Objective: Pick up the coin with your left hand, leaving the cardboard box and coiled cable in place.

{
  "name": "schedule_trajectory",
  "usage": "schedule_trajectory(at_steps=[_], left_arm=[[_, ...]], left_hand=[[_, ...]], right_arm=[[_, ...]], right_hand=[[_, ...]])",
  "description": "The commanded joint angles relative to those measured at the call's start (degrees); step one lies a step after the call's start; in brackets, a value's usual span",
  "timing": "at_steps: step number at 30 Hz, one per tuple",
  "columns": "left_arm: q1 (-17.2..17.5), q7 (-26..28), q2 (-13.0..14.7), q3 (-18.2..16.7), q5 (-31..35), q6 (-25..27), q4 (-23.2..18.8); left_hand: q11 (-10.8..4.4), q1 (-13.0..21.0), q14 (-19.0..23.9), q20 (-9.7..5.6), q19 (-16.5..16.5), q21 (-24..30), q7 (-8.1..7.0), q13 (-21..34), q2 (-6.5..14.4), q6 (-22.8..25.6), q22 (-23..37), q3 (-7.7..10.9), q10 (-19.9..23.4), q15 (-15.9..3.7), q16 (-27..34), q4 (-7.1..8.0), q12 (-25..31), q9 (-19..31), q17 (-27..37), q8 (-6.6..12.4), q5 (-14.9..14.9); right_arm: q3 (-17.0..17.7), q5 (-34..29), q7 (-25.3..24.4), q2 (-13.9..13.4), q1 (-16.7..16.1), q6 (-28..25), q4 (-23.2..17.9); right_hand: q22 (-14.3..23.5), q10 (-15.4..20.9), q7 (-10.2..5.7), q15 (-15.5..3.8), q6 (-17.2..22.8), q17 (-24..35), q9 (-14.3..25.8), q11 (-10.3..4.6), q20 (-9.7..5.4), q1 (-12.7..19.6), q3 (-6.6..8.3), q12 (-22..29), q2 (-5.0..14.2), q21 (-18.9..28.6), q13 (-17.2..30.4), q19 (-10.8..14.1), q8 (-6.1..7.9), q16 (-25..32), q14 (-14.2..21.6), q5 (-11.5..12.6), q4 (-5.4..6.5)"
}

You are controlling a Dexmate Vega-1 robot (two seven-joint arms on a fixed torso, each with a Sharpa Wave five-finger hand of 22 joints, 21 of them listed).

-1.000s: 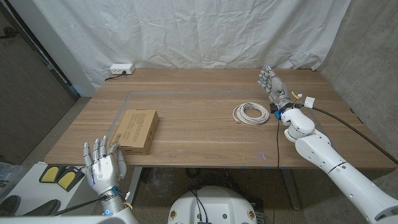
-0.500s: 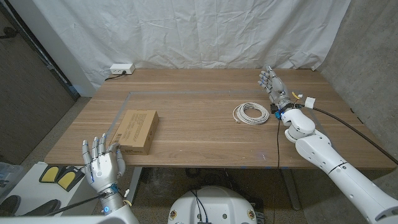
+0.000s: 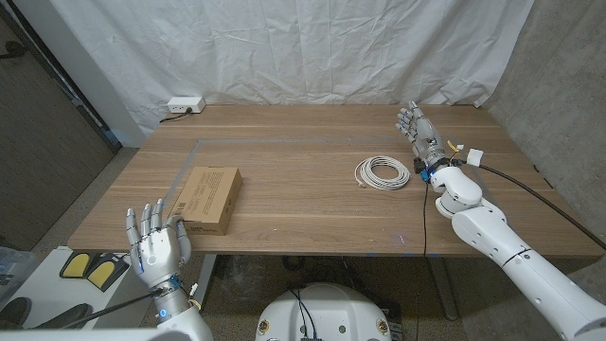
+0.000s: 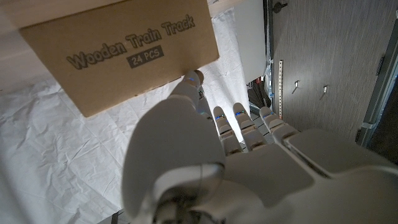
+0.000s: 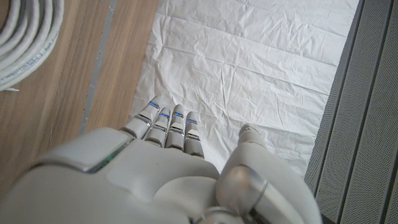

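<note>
The cardboard box [image 3: 206, 197] lies on the table's left part; its end face reads "Wooden Train Track" in the left wrist view [image 4: 118, 50]. My left hand [image 3: 156, 243] hovers at the table's front left edge, its thumb against the box's near left corner, with its fingers spread and holding nothing [image 4: 211, 168]. The white coiled cable [image 3: 383, 172] lies right of centre, and its edge also shows in the right wrist view [image 5: 28, 37]. My right hand [image 3: 419, 133] stands just right of the cable with straight fingers and holds nothing [image 5: 168, 168]. I cannot make out the coin on the wood.
A white power strip [image 3: 183, 105] sits at the table's far left corner, against the white cloth backdrop. A faint taped line [image 3: 284, 142] marks a rectangle on the wood. A black cable [image 3: 530, 189] runs off my right arm.
My left hand has shifted slightly near the box's front end. The right hand has edged a little to the right. The box and the cable have stayed put.
</note>
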Motion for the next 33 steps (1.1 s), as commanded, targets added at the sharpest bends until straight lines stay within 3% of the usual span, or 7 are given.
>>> schedule_trajectory(at_steps=[1,15,29,33], left_arm=[[-0.7,0.1,-1.3,-1.0,1.8,-1.3,0.2],[-0.6,0.1,-1.6,-1.3,1.5,-1.7,-1.1],[1.1,0.1,4.2,1.5,-2.5,3.4,-4.8],[1.5,-0.6,9.0,3.5,-4.0,6.8,-6.2]], left_hand=[[-0.09,0.7,0.9,0.04,0.4,0.3,0.48,0.3,0.9,4.1,0.3,1.08,1.1,-4.76,0.1,-0.19,0.4,0.5,0.2,1.37,-0.4],[-0.19,1.3,1.5,0.17,0.8,0.5,1.01,0.3,1.0,5.7,0.3,1.87,2.3,-4.85,0.1,-0.45,0.4,0.5,0.2,2.30,-0.8],[-0.36,1.4,2.0,0.21,0.9,0.5,1.01,0.3,0.7,6.3,0.4,2.23,3.0,-4.87,0.0,-0.49,0.3,0.2,0.2,2.61,-1.0],[-0.35,1.3,2.1,0.17,0.9,0.6,1.00,0.3,0.7,6.3,0.4,2.33,3.0,-4.96,0.0,-0.48,0.2,0.1,0.2,2.65,-1.1]], right_arm=[[0.5,0.2,-0.1,-0.2,-0.6,0.3,-0.3],[0.9,0.3,-0.3,-0.4,-1.4,0.6,-0.8],[0.9,-0.1,-1.2,-0.5,-2.0,0.3,-2.0],[1.0,-0.2,-1.2,-0.5,-2.2,0.4,-2.2]], right_hand=[[0.2,0.4,0.06,0.08,0.3,0.2,0.2,0.20,-0.62,-0.2,-0.18,0.0,-0.05,-0.2,0.2,0.5,-0.27,-0.2,0.1,0.2,-0.03],[0.2,0.3,0.13,0.13,0.2,0.2,0.2,0.23,-0.59,-0.2,-0.20,0.0,-0.05,-0.3,0.2,0.5,-0.30,-0.2,0.1,0.2,-0.05],[0.2,0.3,0.13,0.10,0.2,0.2,0.2,0.21,-0.59,-0.2,-0.22,0.0,-0.04,-0.5,0.2,0.6,-0.28,-0.2,0.0,0.2,-0.08],[0.2,0.3,0.10,0.08,0.2,0.2,0.2,0.20,-0.58,-0.2,-0.22,0.0,-0.02,-0.5,0.2,0.6,-0.29,-0.2,0.1,0.2,-0.08]])
